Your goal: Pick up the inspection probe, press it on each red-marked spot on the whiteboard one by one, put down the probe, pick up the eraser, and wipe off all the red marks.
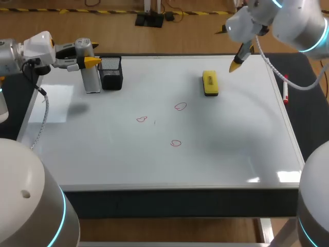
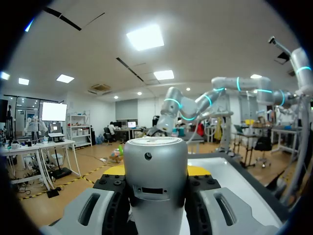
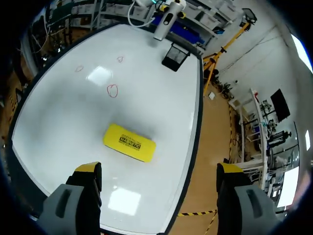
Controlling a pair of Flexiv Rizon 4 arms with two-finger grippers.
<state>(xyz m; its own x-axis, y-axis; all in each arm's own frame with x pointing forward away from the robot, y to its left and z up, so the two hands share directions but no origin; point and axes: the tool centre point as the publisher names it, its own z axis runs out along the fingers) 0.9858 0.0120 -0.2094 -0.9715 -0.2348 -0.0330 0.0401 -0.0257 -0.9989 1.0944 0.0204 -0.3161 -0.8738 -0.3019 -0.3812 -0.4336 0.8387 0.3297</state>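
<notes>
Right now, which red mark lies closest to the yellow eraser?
The red mark farthest back on the whiteboard, just off the eraser; the other two lie farther away.

Whiteboard (image 3: 58, 127), white, dark-edged. Yellow eraser (image 3: 129, 142) lying flat on it, ahead of the right gripper (image 3: 159, 171), whose yellow-tipped fingers stand wide apart, holding nothing. Three red marks (image 3: 112, 90) beyond the eraser. Black mesh holder (image 3: 176, 57) at the far edge, with the inspection probe (image 3: 163, 27) near it.

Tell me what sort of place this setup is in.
Most likely a robotics lab test bench. The left gripper holds an inspection probe at a whiteboard laid flat as the tabletop. Red marks are drawn on it as targets, and a yellow eraser lies near the right gripper.
</notes>
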